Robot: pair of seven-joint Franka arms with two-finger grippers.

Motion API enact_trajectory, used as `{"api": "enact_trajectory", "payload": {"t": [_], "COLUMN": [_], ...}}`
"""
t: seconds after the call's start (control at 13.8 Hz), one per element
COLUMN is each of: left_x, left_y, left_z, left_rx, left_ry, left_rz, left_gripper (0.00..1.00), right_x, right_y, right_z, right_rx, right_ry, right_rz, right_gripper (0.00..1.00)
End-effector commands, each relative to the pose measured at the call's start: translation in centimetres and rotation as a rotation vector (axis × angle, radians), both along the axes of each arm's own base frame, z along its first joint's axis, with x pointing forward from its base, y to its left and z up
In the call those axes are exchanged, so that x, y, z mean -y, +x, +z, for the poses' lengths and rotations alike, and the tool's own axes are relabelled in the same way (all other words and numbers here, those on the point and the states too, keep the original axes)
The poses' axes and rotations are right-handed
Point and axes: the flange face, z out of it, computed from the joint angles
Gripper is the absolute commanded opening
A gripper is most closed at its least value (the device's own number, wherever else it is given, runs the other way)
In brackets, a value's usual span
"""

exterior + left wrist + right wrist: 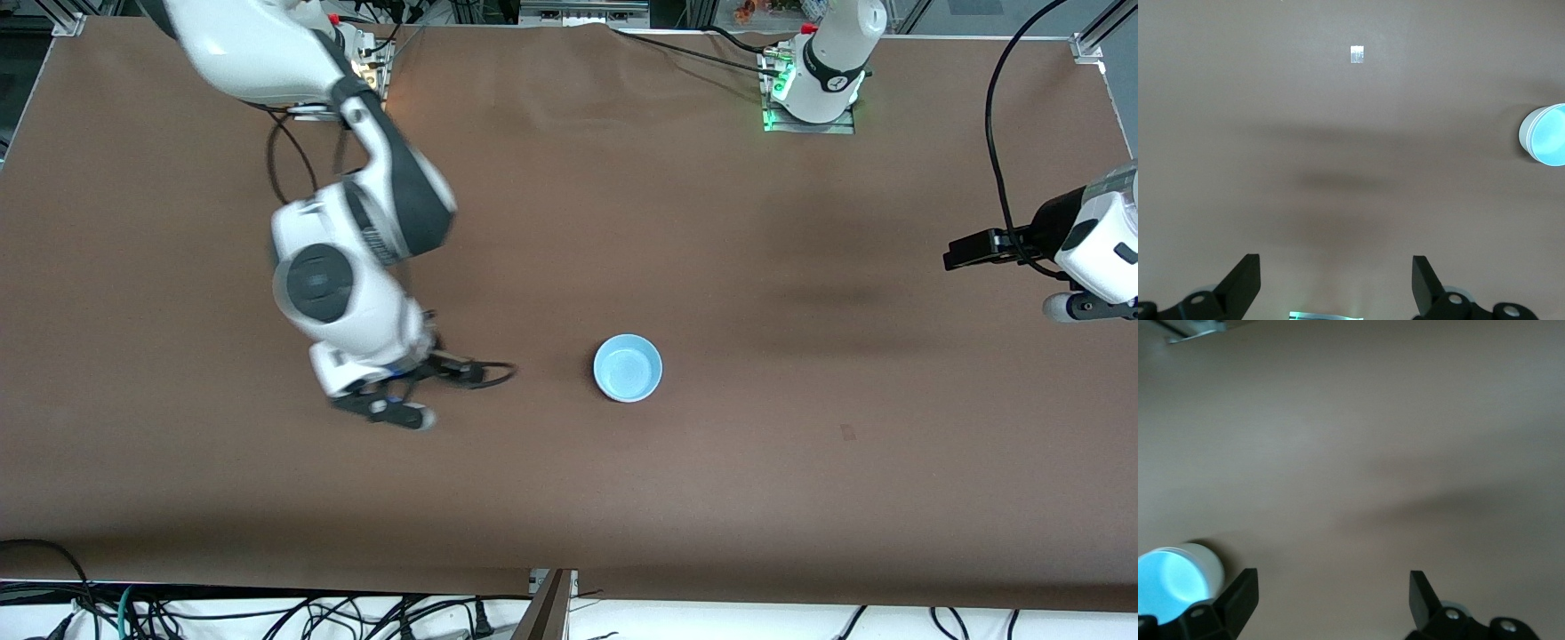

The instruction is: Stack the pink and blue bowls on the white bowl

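One light blue bowl [628, 367] stands upright near the middle of the brown table [800, 498]. It also shows in the left wrist view [1546, 135] and the right wrist view [1168, 590], where its outer wall looks whitish. I cannot tell whether other bowls sit under it; no pink bowl and no separate white bowl show. My right gripper [396, 411] is open and empty, high over the table beside the bowl toward the right arm's end [1331, 590]. My left gripper [1080, 307] is open and empty, waiting over the left arm's end [1336, 273].
The right arm's elbow and forearm [356, 258] hang over the table between its base and the bowl. A small pale square mark [1357, 54] lies on the cloth. Cables [293, 613] run along the table's front edge.
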Motion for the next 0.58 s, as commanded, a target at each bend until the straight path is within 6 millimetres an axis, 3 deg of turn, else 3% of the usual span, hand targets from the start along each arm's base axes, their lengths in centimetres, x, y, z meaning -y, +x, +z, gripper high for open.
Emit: {"api": "enact_trajectory", "payload": {"t": [0.0, 0.51], "left_x": [-0.3, -0.1], "left_y": [0.4, 0.4], "left_z": [0.5, 0.5], "left_rx": [0.003, 0.003], "left_ry": [0.005, 0.003], "left_rz": [-0.017, -0.020], "left_gripper": [1.00, 1.00], "right_x": [0.6, 16.0], "right_y": [-2.9, -10.2], "right_z": [3.6, 13.6], "right_rx": [-0.063, -0.075], "right_ry": [-0.027, -0.035], "right_rz": [0.033, 0.251], "right_gripper": [1.00, 1.00]}}
